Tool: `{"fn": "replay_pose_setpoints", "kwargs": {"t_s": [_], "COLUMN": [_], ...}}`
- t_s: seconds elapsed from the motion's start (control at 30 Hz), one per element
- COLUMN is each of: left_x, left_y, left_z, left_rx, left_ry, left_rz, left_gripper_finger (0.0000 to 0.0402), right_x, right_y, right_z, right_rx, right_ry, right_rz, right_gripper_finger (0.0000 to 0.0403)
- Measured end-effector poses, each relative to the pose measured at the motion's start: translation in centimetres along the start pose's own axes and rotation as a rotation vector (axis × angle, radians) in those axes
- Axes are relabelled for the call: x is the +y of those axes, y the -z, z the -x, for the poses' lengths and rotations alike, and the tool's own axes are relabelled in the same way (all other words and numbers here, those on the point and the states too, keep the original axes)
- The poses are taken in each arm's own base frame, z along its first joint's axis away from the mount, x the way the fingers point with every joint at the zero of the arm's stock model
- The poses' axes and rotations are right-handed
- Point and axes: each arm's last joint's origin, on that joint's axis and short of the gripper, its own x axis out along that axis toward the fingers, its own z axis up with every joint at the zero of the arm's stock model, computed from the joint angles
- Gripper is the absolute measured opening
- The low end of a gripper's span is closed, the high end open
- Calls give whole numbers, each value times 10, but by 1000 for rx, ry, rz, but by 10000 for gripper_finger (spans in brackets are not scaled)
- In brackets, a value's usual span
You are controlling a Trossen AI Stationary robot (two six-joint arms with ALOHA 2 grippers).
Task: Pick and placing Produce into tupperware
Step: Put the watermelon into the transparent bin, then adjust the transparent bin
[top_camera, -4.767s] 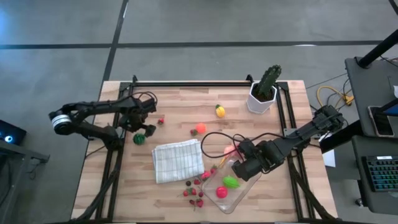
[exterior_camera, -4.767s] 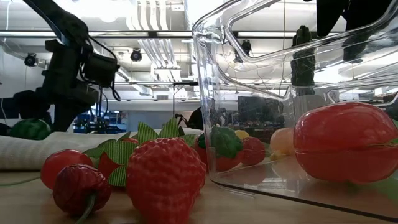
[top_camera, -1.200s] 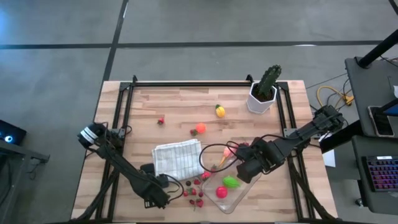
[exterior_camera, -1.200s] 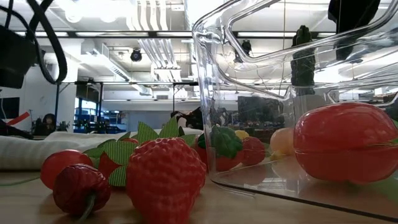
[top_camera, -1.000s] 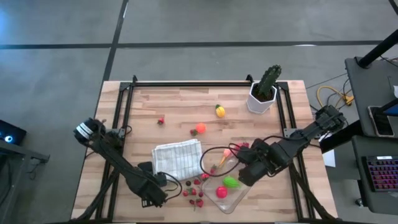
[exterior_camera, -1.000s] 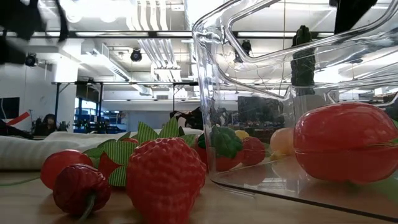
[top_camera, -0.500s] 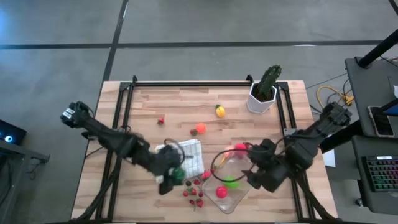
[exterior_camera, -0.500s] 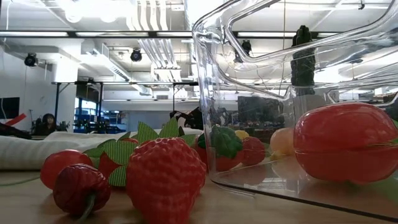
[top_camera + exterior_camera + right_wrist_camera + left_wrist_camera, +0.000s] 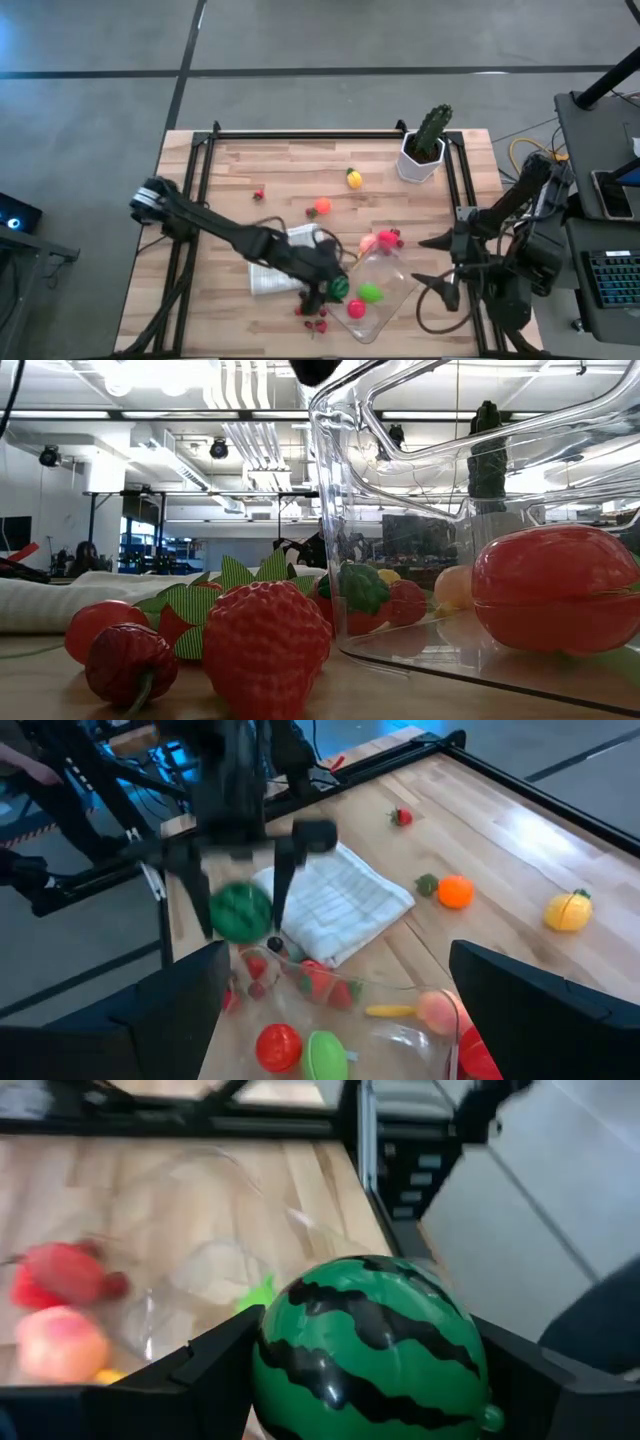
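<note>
In the high view the left arm reaches from the left edge of the table across to the lower middle of the frame, where the left gripper (image 9: pixel 335 288) pinches a small green striped toy watermelon (image 9: pixel 339 288) between its two fingers, just at the left rim of the clear plastic container (image 9: pixel 400 285). The left wrist view shows the same watermelon (image 9: pixel 368 1350) filling the lower centre of the picture, clamped on both sides by the dark fingers (image 9: pixel 215 1370), with the container (image 9: pixel 200 1230) beyond it. The container sits in the lower right part of the table (image 9: pixel 280 170) and holds a green piece (image 9: pixel 371 293) and a red-pink ball (image 9: pixel 356 310); a pink and red piece (image 9: pixel 380 241) lies at its upper edge. Several tiny red berries (image 9: pixel 318 318) lie on the wood just below the left gripper. A folded checked cloth (image 9: pixel 285 262) lies beside the container, partly under the left arm. Higher on the table sit an orange fruit (image 9: pixel 322 206), a yellow fruit (image 9: pixel 354 179) and one lone red berry (image 9: pixel 259 194). A cactus in a white pot (image 9: pixel 424 145) stands in the upper right corner. The right gripper (image 9: pixel 437 262) is at the right edge of the table, high above the table beside the container, its fingers spread wide and holding nothing.
</note>
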Motion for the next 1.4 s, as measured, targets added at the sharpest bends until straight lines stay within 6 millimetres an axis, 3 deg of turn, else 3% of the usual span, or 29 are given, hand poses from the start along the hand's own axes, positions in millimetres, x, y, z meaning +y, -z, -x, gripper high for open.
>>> {"fn": "replay_pose_setpoints", "kwargs": {"t_s": [0.23,0.37,0.5,0.77,0.9,1.03,1.17,1.4], "left_x": [3,3,4,6,7,8,9,10], "left_y": [10,5,11,7,-3,-16,-29,-38], "left_z": [-40,-42,-44,-40,-24,6,46,113], "left_rx": [81,87,146,127,92,64,17,-35], "left_ry": [66,61,61,61,-13,-132,-268,-435], "left_rz": [22,129,224,175,176,173,190,281], "left_gripper_finger": [269,278,299,338,340,340,340,341], "right_x": [-2,-2,-2,-1,2,10,14,5], "right_y": [-1,0,2,4,3,3,3,-5], "right_z": [1,0,-1,-1,-1,-1,-3,-20], "right_rx": [1,3,9,37,38,142,140,122], "right_ry": [2,6,17,11,-5,-76,-98,-7], "right_rz": [7,14,16,-19,-170,-336,-335,-281], "right_gripper_finger": [370,370,370,370,370,370,370,370]}}
